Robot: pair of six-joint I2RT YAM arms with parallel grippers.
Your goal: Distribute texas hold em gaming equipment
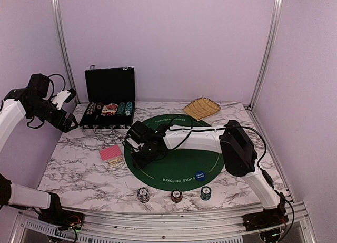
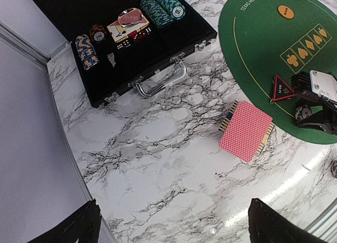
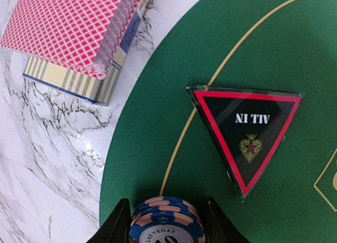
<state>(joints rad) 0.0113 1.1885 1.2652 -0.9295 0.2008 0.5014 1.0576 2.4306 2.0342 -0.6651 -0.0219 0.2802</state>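
The main risk sits at the left rim of the green mat (image 1: 179, 166), where the right gripper (image 3: 165, 224) carries a short stack of blue-and-pink poker chips (image 3: 158, 207). The stack is loose discs, not one piece. If the jaws part while it is tilted or above the felt, the chips could slide apart and roll onto the marble table (image 1: 79, 169). Whether it rests on the felt or hangs just over it cannot be told from these views. The mat's edge runs just left of it, and a stack set across that edge would probably lean.

The black-red All In marker (image 3: 247, 129) lies flat on the felt just beside the stack, so a sideways move could shove it. The pink-red-backed playing cards (image 2: 245, 129) sit on their box on the marble just left of the mat, close enough that a rolling chip could reach them.

The right gripper is roughly half open, one finger on each side of the stack and both touching it — a pinch, not a bare closure.

The left gripper (image 2: 172, 202) hangs high over the far-left marble near the open black case (image 2: 95, 11), spread fully wide and holding nothing.

Three chip stacks (image 1: 176, 195) stand in a row off the mat's near edge, and a blue disc button (image 1: 199, 175) lies on the felt — so part of the set looks dealt out.
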